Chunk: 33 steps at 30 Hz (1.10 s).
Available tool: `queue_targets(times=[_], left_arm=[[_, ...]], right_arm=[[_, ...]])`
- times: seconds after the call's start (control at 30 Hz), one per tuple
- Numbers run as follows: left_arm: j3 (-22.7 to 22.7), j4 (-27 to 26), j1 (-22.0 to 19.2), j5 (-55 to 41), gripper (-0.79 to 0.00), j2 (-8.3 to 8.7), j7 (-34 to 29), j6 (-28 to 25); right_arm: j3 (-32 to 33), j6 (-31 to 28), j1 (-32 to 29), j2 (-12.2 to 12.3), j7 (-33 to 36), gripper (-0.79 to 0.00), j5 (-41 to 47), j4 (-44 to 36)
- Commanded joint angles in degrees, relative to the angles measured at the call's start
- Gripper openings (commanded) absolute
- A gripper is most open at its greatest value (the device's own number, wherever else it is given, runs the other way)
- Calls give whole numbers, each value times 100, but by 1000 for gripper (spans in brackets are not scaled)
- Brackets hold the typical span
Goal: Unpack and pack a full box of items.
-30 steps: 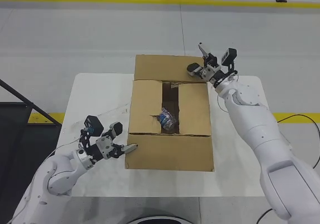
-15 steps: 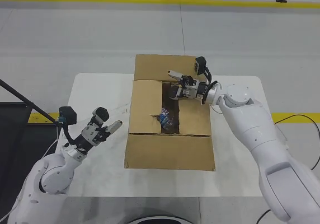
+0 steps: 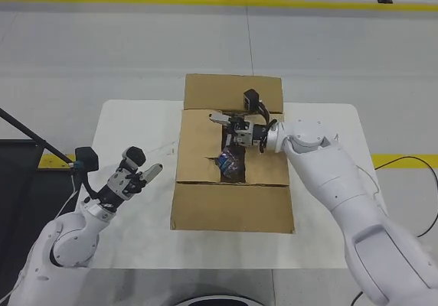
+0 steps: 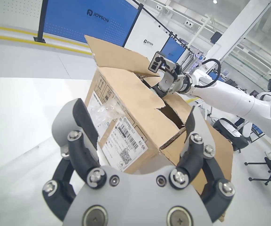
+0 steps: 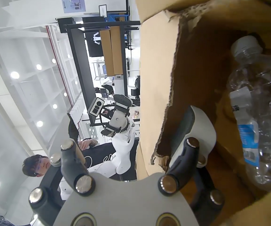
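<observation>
The right gripper has swung from the upper right to the slot at the centre of the box, jaws apart astride a flap. The left gripper, also spread, has backed off toward the upper left. The bottle lies inside, so unpacking looks imminent.

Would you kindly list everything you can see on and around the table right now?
cardboard box: one, brown, mid-table, top flaps partly shut with a gap between them
plastic bottle: one visible, clear with a pale cap, inside the box below the gap
barcode label: one, white, on the box's side wall
table: one, white, under the box
left gripper: grey with black pads, open, beside the box, apart from it
right gripper: open, at the gap, straddling a flap edge
</observation>
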Motion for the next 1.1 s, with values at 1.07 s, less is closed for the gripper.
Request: queue_targets(times=[1.07], left_arm=[[607, -702, -25, 731, 0, -20, -510, 1028]], right_arm=[[282, -984, 154, -525, -538, 0, 409, -580]])
